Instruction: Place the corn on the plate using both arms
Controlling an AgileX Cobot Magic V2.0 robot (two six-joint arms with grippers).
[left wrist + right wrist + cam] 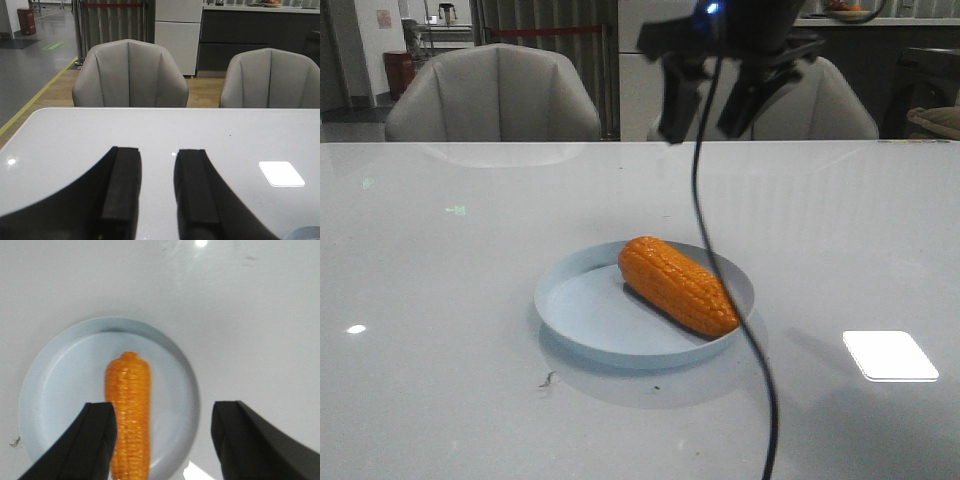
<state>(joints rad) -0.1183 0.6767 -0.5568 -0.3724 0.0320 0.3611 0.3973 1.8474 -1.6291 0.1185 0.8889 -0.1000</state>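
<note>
The right gripper [162,440] hangs high above the plate [565,300], jaws wide apart and empty. The corn [677,284] lies on the plate's right side, so placement looks done. The left gripper [157,192], slightly parted, holds nothing.

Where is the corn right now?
In the front view the corn lies on the right half of the pale blue plate, near the table's middle. The right end effector hangs open above it, not touching.
</note>
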